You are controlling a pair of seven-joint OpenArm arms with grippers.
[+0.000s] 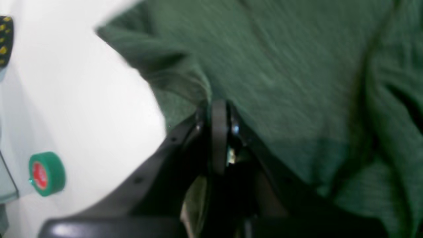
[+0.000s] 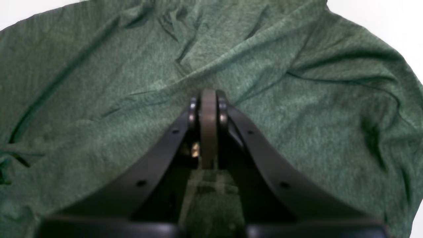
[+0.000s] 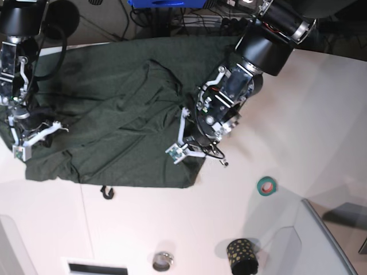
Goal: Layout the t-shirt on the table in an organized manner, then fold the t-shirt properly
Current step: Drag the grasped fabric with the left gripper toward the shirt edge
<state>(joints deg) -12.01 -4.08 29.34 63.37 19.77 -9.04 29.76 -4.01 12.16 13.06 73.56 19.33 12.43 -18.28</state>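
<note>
Only base and left wrist views show cup (image 3: 242, 255), tape roll (image 3: 265, 185).

The left gripper (image 1: 219, 114) and the right gripper (image 2: 208, 100) were both closed, arms reaching downward.

t-shirt (image 3: 114, 120) spread on table (image 3: 298, 114), upper left of base view. Left gripper (image 3: 184, 146) at its lower-right corner, right gripper (image 3: 26, 134) at left edge. Tape roll (image 3: 266, 185) right of shirt; cup (image 3: 242, 256) & small ring (image 3: 163, 261) btm center.
</note>
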